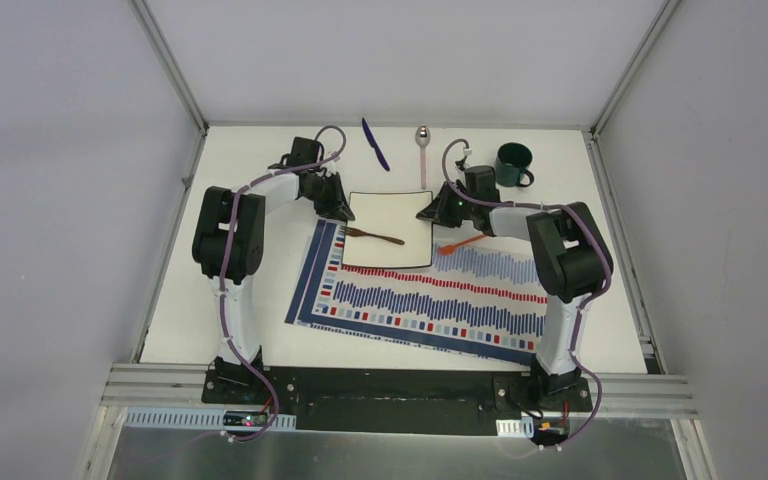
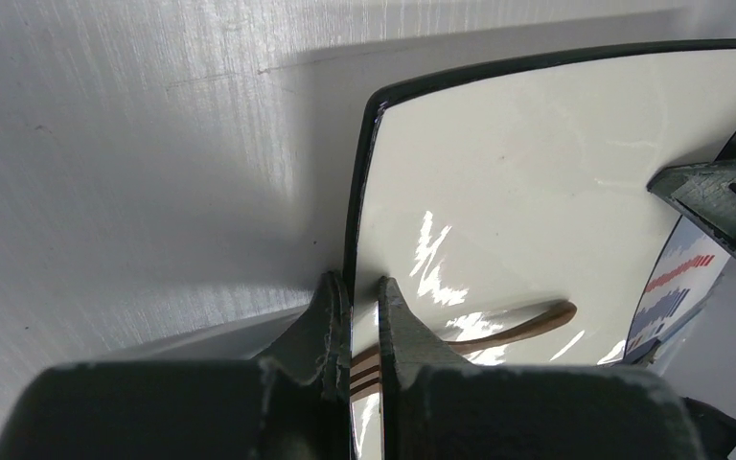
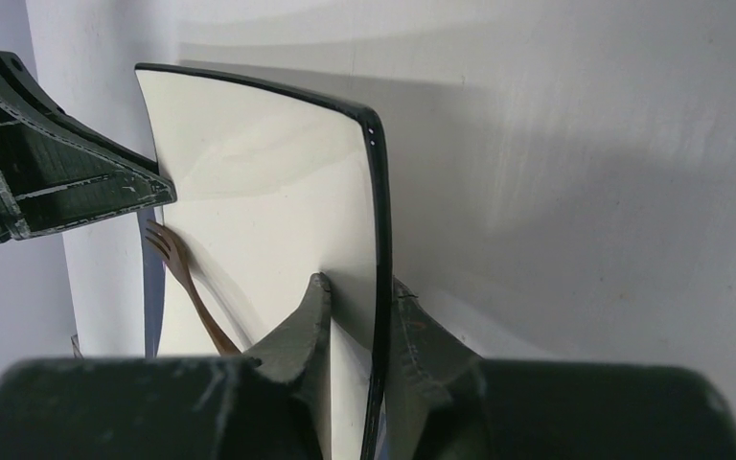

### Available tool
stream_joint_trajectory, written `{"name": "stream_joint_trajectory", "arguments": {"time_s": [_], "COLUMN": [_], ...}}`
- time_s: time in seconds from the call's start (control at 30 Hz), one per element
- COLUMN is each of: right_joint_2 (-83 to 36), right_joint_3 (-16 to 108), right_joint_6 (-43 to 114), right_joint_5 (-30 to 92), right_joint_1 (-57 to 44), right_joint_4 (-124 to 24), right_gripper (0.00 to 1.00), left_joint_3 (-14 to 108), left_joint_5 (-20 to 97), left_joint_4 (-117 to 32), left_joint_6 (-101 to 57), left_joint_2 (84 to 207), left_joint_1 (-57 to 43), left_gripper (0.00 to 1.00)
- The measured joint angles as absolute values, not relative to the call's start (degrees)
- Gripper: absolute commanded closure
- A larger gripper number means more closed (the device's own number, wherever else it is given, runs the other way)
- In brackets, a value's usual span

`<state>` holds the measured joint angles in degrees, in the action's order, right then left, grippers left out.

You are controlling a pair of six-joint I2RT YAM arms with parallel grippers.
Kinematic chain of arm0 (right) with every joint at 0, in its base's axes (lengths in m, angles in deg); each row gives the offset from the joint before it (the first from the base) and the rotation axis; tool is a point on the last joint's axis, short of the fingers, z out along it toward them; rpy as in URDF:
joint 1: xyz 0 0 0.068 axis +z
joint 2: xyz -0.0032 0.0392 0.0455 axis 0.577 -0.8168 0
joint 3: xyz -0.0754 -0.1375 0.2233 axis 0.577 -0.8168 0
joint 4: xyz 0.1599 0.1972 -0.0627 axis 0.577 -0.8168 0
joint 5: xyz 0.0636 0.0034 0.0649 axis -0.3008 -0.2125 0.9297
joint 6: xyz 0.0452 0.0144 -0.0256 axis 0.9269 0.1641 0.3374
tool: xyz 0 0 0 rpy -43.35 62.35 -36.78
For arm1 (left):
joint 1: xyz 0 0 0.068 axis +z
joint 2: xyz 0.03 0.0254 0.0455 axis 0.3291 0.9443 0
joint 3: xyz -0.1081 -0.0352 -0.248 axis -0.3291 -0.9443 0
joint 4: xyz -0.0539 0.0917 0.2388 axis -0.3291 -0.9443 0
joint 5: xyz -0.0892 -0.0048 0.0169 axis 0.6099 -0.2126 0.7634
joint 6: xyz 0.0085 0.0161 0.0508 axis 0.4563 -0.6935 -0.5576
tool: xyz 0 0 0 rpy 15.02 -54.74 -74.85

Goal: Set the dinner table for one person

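Note:
A square white plate (image 1: 390, 215) with a black rim lies on the white dinner table (image 1: 250, 310), its near edge over the striped placemat (image 1: 430, 300). A brown fork (image 1: 375, 237) rests on the plate. My left gripper (image 1: 340, 207) is shut on the plate's left rim (image 2: 356, 220), one finger above it and one below. My right gripper (image 1: 435, 212) straddles the right rim (image 3: 380, 192). Its jaws stand slightly apart, with a gap between the inner finger (image 3: 314, 316) and the rim. The fork (image 2: 527, 324) shows in both wrist views.
An orange utensil (image 1: 460, 243) lies on the placemat just right of the plate. Along the far edge lie a blue knife (image 1: 375, 144), a pink-handled spoon (image 1: 422, 145) and a dark green mug (image 1: 513, 165). Aluminium frame rails border the table.

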<state>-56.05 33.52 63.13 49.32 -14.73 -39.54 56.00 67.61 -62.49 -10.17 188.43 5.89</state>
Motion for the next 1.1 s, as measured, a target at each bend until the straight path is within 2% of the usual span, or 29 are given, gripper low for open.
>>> {"name": "stream_joint_trajectory", "arguments": {"time_s": [0.33, 0.77, 0.97, 1.1], "right_joint_2": [-54.6, -55.9, -56.3, -56.3], "right_joint_3": [31.0, 31.9, 32.5, 32.6], "right_joint_6": [64.6, 65.8, 65.8, 65.9], "right_joint_5": [45.9, 47.2, 48.0, 48.5], "right_joint_1": [-12.0, -10.1, -10.1, -10.1], "right_joint_4": [-40.7, -43.1, -43.6, -44.3], "right_gripper": [1.0, 1.0, 1.0, 1.0], "left_joint_3": [57.1, 60.1, 60.2, 60.1], "left_joint_5": [65.2, 61.0, 61.5, 61.6], "left_joint_4": [-65.7, -69.2, -66.1, -58.5], "left_joint_6": [-12.2, -14.8, -13.8, -12.0], "left_joint_2": [188.0, 188.3, 188.9, 190.2], "left_joint_1": [5.7, 5.3, 5.3, 5.3], "left_gripper": [1.0, 1.0, 1.0, 0.99]}}
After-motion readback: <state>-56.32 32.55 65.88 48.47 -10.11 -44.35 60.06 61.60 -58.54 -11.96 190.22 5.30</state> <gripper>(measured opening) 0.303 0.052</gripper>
